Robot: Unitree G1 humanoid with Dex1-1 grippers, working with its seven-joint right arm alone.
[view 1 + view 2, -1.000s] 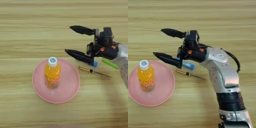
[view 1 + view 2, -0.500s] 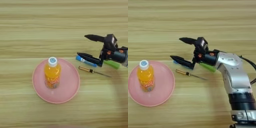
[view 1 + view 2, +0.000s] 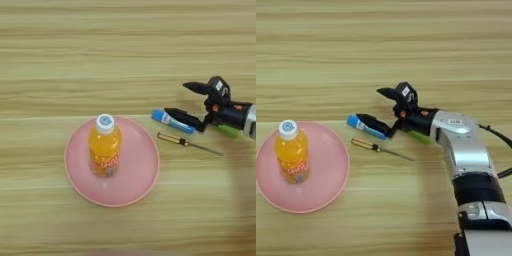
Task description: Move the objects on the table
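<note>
1. The glue stick (image 3: 367, 127) lies flat on the table (image 3: 75, 60), right of the middle. Its long axis runs from upper left to lower right, and its blue cap end points toward the plate (image 3: 145, 167).
2. The gripper (image 3: 377, 105) is over the stick's right half. The lower finger lies almost along the tube and hides part of its far side. The upper finger stands clear toward the far edge.
3. The fingers are spread wide and grip nothing. Whether the lower finger touches the tube cannot be told.
4. As a judgement, a pick would need the gripper moved toward the near edge so the fingers straddle the tube.
5. The right arm comes in from the table's right side and the forearm runs leftward, low above the wood.
6. The bottle (image 3: 104, 146) stands upright on the pink plate, left of the gripper and well apart from it.
7. A screwdriver (image 3: 381, 148) lies just nearer than the stick, roughly parallel to it. Something green (image 3: 226, 130) shows under the wrist.
</note>
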